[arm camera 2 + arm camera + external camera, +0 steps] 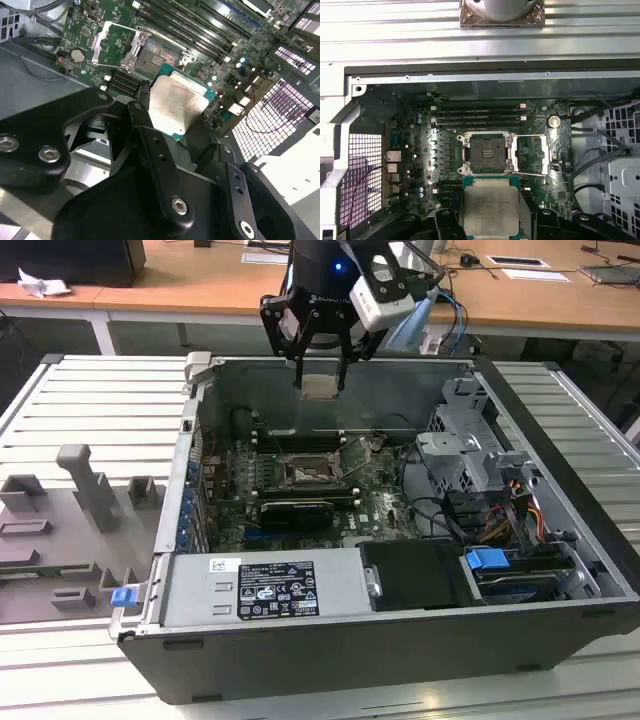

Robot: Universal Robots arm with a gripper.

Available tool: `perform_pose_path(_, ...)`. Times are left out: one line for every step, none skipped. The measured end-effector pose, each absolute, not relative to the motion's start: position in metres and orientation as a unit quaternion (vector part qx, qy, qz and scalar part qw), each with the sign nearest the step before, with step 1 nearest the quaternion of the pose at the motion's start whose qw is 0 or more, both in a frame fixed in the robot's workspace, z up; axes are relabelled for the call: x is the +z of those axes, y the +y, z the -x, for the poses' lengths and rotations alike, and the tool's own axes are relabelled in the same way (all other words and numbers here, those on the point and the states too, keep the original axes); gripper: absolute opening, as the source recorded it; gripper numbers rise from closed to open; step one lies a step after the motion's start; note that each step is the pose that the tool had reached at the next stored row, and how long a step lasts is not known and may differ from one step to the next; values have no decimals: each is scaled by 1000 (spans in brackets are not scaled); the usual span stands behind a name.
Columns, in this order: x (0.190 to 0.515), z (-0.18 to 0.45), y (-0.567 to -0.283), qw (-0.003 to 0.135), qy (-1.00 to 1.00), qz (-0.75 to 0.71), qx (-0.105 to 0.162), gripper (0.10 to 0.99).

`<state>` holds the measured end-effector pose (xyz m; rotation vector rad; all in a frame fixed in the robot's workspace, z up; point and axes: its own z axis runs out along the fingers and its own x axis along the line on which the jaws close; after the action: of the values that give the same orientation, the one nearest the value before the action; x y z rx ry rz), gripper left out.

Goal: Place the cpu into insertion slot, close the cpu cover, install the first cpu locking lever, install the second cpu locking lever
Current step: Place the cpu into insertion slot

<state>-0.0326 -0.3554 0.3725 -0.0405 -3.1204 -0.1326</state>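
**Cpu held over the open case, slot bare**

In the exterior view the gripper (320, 375) hangs at 12 o'clock over the case (560, 540), above its far wall. Its 2 fingers are clamped on the cpu (319, 387), which lies flat, pale face up. The insertion slot (311, 473) sits on the motherboard (385, 502) at 6 o'clock from the chip, well apart from it, with memory slots in between.

In the second wrist view the gripper (172, 112) pinches the cpu (177, 102) by 2 opposite edges. The insertion slot (155, 52) shows its dark centre uncovered, and the cpu cover (98, 42) is swung open just beside it.

In the first wrist view the cpu (490, 207) looks nearly square, so I can pick out no long axis. Its sides run parallel to those of the insertion slot (487, 152). The cpu cover (546, 156) lies folded back. The memory slots (480, 112) run close along another side of the slot.
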Motion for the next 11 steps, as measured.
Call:
perform_pose_path(372,33,-355,8,-998,36,-43,533)
perform_pose_path(371,33,-355,8,-998,43,-43,533)
perform_pose_path(369,33,-355,8,-998,43,-43,533)
perform_pose_path(368,33,-355,8,-998,43,-43,533)
perform_pose_path(368,33,-355,8,-998,43,-43,533)
perform_pose_path(367,33,-355,8,-998,43,-43,533)
perform_pose_path(367,33,-355,8,-998,43,-43,533)
perform_pose_path(367,33,-355,8,-998,45,-43,533)
perform_pose_path(367,33,-355,8,-998,47,-43,533)
perform_pose_path(367,33,-355,8,-998,50,-43,533)
perform_pose_path(366,33,-355,7,-997,70,-43,533)
